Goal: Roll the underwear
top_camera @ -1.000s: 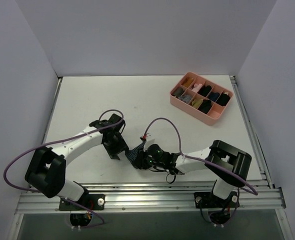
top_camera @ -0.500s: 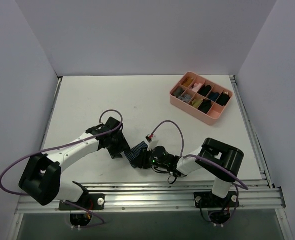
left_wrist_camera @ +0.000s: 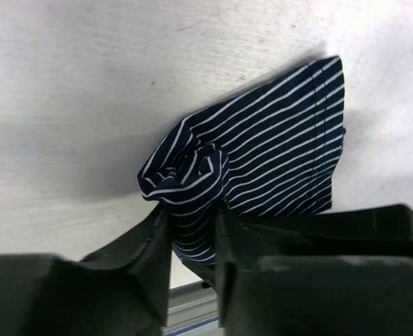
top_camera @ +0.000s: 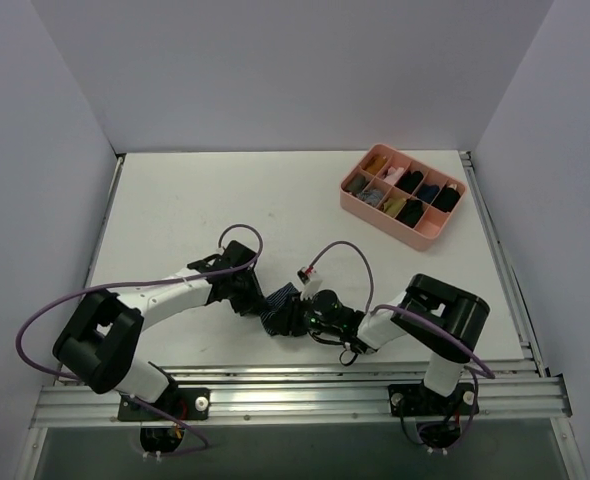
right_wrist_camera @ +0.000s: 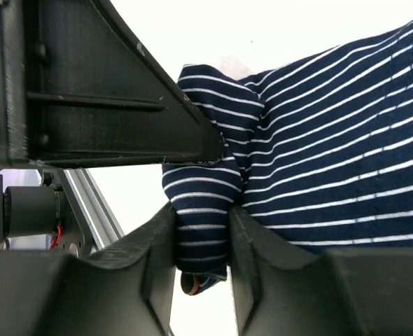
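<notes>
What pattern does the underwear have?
The underwear is navy with thin white stripes; clearest in left wrist view.

I see navy pinstriped underwear (top_camera: 278, 305) lying near the tabletop's (top_camera: 225, 200) front edge. One end is bunched into a loose roll.

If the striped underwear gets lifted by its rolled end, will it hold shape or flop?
Probably floppy: the underwear bunches in soft folds where the left gripper pinches it. The roll looks loose, so it may unwind. Likely light: the unrolled part lies thin and flat.
</notes>
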